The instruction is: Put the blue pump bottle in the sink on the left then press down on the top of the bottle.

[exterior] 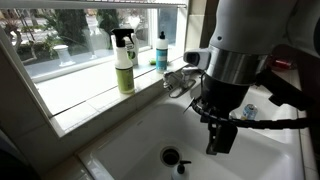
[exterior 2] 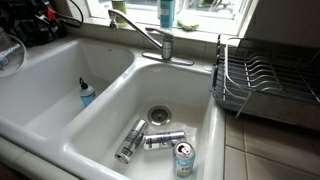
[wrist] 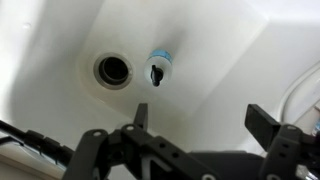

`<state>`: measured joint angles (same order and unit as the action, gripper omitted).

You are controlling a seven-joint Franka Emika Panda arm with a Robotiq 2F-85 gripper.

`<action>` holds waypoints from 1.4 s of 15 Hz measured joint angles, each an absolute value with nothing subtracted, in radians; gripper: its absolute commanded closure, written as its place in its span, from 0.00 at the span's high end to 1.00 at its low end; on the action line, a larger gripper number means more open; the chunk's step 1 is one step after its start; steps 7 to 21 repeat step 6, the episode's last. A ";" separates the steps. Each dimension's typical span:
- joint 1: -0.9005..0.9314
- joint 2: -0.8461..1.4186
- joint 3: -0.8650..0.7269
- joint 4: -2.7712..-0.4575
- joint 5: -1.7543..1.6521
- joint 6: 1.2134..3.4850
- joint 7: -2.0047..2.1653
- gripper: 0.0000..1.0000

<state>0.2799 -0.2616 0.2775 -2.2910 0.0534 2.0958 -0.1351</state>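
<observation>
The blue pump bottle [exterior 2: 86, 93] stands upright in the left basin of the white double sink [exterior 2: 60, 60]. In the wrist view I see it from above [wrist: 159, 68], with its dark pump head, just beside the drain [wrist: 113, 70]. My gripper [wrist: 200, 120] is open and empty, above the basin floor and a short way off from the bottle. In an exterior view the gripper [exterior: 219, 140] hangs over the basin, and the bottle [exterior: 249, 112] shows partly at the bottom edge. The arm does not show in the exterior view of both basins.
A faucet [exterior 2: 158, 42] stands between the basins. The right basin holds three cans [exterior 2: 160, 140] around its drain. A dish rack [exterior 2: 265, 80] is at the right. A green spray bottle [exterior: 124, 62] and a teal bottle [exterior: 161, 52] stand on the window sill.
</observation>
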 measured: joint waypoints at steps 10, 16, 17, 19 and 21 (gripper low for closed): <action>0.281 -0.267 0.278 -2.291 0.053 2.095 -0.131 1.00; 0.281 -0.267 0.278 -2.291 0.053 2.095 -0.131 1.00; 0.281 -0.267 0.278 -2.291 0.053 2.095 -0.131 1.00; 0.281 -0.267 0.278 -2.291 0.053 2.095 -0.131 1.00; 0.281 -0.267 0.278 -2.291 0.053 2.095 -0.131 1.00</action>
